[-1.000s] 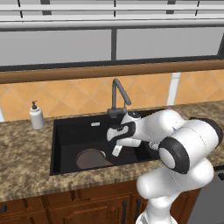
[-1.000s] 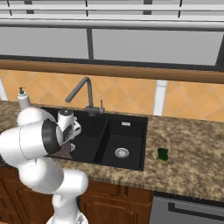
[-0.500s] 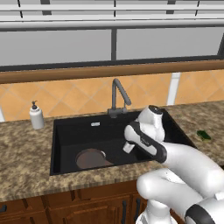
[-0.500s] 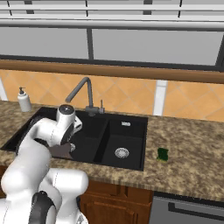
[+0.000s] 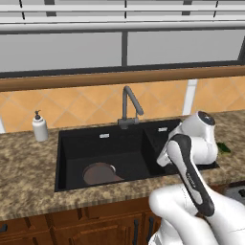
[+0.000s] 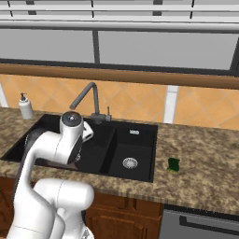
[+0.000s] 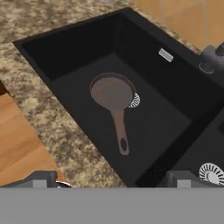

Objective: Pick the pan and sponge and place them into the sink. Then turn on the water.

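The dark brown pan lies flat in the large basin of the black sink, its long handle pointing toward me and its rim covering part of the silver drain. My gripper hovers high above the basin's near edge, open, with its fingertips far apart and nothing between them. In the left base view the pan sits at the front of the large basin of the sink. The green sponge rests on the counter right of the sink. No water runs from the faucet.
A white soap dispenser stands on the granite counter left of the sink. The smaller basin holds just its drain. My own white arm blocks the sink's right part. Wooden cabinet fronts run below the counter.
The arm has pulled up and to the right, away from the large basin. The open gripper has left the pan, which stays put in the basin.
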